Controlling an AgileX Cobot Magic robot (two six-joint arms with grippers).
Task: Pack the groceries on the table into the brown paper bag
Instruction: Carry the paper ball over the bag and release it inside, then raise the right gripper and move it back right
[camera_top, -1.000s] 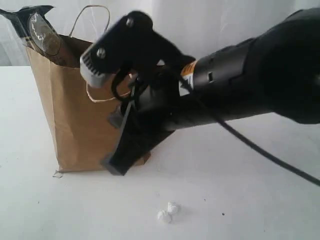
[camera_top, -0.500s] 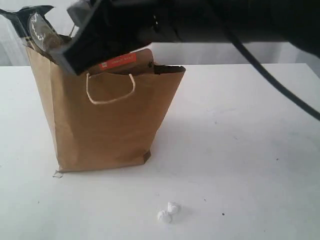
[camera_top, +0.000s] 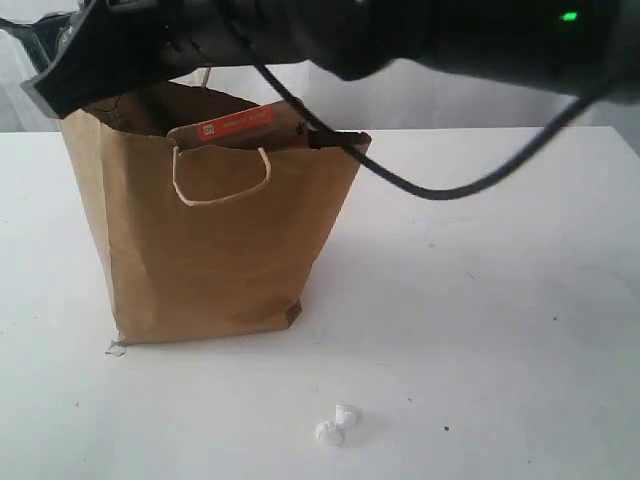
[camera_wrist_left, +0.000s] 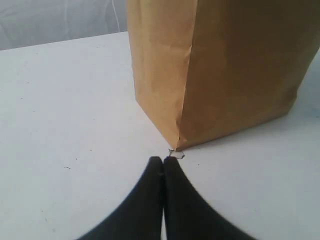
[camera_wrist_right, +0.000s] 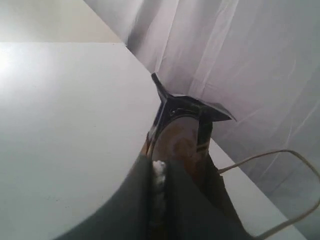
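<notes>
Soft, diffuse light is washing the white table (camera_top: 480, 300) evenly, and the brown paper bag (camera_top: 200, 250) is casting only a faint shadow. The right arm (camera_top: 400, 30) is looming dark and blurred across the exterior view. The right wrist view is looking dimmer and unfocused up close.

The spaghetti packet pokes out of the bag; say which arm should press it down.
Likely right: the right gripper is at the spaghetti packet; the left gripper sits shut, above the table, facing the bag.
</notes>
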